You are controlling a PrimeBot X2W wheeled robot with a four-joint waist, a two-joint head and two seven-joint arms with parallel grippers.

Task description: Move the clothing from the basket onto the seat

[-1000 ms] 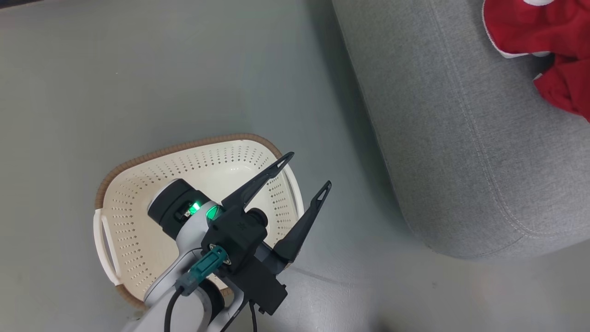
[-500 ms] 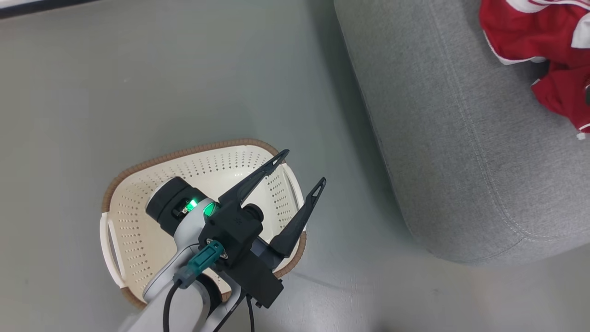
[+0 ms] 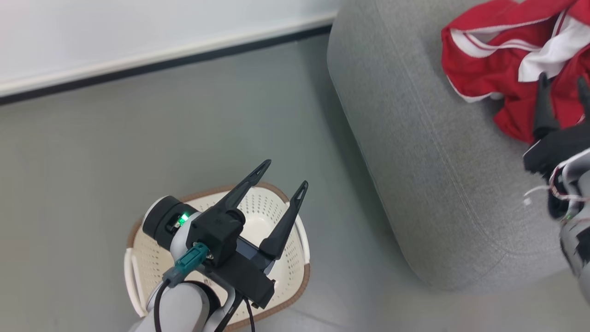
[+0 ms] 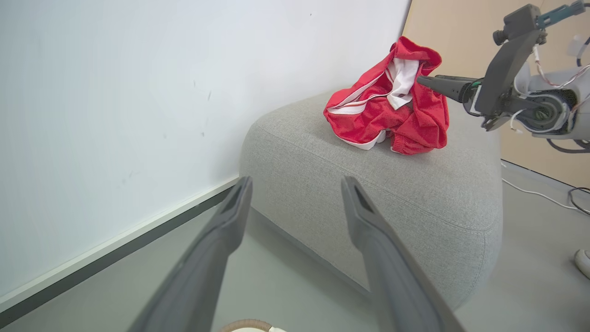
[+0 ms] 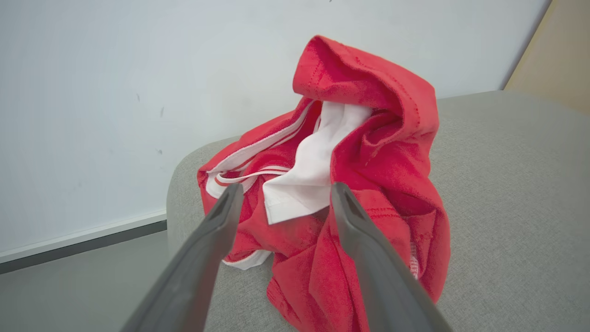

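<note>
The clothing (image 3: 488, 64), a red heap with white stripes and trim, lies on the grey seat (image 3: 438, 175) near its rounded end. My right gripper (image 3: 563, 78) stands open at the heap's near side, nothing between its fingers; in the right wrist view the clothing (image 5: 368, 157) lies just beyond the right gripper (image 5: 286, 188). My left gripper (image 3: 284, 174) hangs open above the cream basket (image 3: 138, 276) on the floor. The arm hides much of the basket's inside; the part that shows is bare. The left wrist view looks past my left gripper (image 4: 296, 182) to the clothing (image 4: 392, 120) on the seat (image 4: 392, 198).
A white wall with a dark baseboard (image 3: 161, 69) runs behind the basket and the seat. Grey floor (image 3: 230, 129) lies between basket and seat. A thin cable (image 4: 534, 193) trails on the floor beyond the seat, by a tan wall (image 4: 461, 27).
The head camera has tilted up, so the wall and my right gripper have come into view. The right gripper has opened and let go of the clothing. My left gripper still hangs over the basket.
</note>
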